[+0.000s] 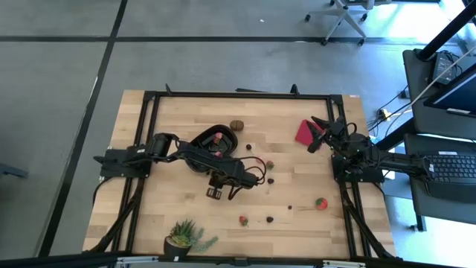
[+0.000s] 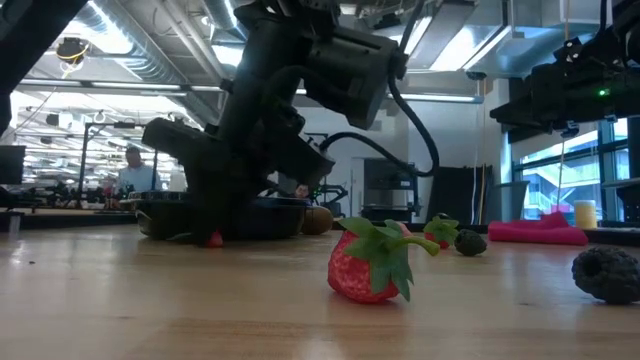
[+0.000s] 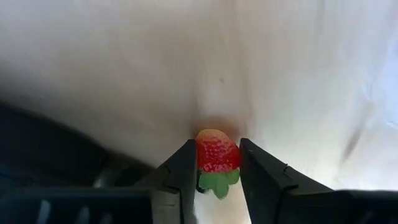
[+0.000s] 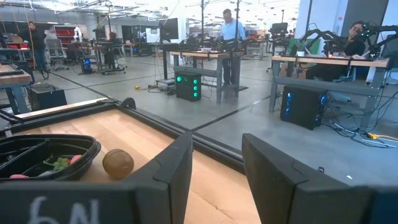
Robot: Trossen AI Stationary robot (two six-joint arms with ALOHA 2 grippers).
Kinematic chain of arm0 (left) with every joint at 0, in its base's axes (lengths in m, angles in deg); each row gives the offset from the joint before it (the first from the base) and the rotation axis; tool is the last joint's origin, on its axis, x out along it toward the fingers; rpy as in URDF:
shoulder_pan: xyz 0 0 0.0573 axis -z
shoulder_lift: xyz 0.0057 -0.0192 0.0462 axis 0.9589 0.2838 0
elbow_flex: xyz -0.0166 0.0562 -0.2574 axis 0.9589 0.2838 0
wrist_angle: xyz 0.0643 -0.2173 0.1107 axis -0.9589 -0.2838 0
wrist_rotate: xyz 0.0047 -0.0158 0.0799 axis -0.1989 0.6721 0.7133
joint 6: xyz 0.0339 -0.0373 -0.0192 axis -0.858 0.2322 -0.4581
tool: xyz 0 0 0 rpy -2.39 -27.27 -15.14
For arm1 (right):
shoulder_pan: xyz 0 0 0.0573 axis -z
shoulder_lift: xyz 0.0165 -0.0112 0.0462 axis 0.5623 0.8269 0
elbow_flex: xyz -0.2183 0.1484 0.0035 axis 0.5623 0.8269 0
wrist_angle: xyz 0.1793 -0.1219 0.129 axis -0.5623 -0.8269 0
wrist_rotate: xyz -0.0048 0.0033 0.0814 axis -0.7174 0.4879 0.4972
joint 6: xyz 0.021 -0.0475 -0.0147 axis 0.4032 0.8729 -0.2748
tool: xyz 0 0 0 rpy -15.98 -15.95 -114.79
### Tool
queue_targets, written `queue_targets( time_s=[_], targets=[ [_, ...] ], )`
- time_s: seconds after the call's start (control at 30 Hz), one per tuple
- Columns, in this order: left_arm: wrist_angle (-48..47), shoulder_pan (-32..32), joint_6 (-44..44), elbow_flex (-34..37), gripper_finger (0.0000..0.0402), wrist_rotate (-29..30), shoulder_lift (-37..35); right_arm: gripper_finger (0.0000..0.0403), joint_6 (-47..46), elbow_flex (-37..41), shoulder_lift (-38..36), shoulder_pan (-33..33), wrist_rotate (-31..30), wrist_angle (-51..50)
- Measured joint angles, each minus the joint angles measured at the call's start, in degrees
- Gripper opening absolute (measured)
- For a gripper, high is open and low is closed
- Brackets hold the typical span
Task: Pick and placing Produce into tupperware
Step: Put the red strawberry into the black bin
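Here the wooden desk carries the black tupperware, which sits left of centre with red produce already inside. The left hand reaches past the tray, low over the desk, its fingers clamped on a strawberry. The right hand waits by the flat red square, fingers apart and empty. A brown round fruit lies just beside the tray; another strawberry and dark berries are scattered nearer the front.
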Motion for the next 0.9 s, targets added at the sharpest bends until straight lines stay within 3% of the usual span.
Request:
queue_targets(
  time_s=[0.13,0.57,0.9],
  targets=[
    [-2.2,-0.17,0.78,-0.04,0.0076,-4.21,-0.07,0.0142,0.0,-0.02,0.0,-0.02,0.0,0.0],
    [3.89,0.18,1.74,0.7,0.0025,-3.75,-0.22,0.0142,-0.02,-0.02,0.0,0.0,0.0,0.0],
    [-8.15,3.25,6.98,-3.28,0.0004,-3.79,-0.44,0.0142,-0.01,-0.02,0.0,-0.02,0.0,0.0]
  ],
)
